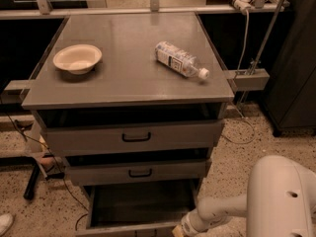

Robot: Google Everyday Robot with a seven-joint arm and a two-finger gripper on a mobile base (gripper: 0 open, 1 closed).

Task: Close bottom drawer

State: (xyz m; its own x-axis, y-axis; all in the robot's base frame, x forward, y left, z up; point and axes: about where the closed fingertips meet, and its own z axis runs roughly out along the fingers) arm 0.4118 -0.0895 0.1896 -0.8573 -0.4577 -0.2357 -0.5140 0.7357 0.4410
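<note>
The bottom drawer [140, 204] is the narrowest of three grey drawers and stands pulled out, its empty inside showing; its front panel lies at the frame's bottom edge and its handle just shows there. My white arm [217, 214] reaches in from the lower right. My gripper [178, 229] sits at the drawer's front right corner, mostly cut off by the frame's bottom edge.
The top drawer [133, 136] and middle drawer [138, 172] are slightly open, each with a black loop handle. On the grey cabinet top [123, 78] lie a white bowl [77, 59] and a plastic bottle [180, 60]. Cables run on the floor at left.
</note>
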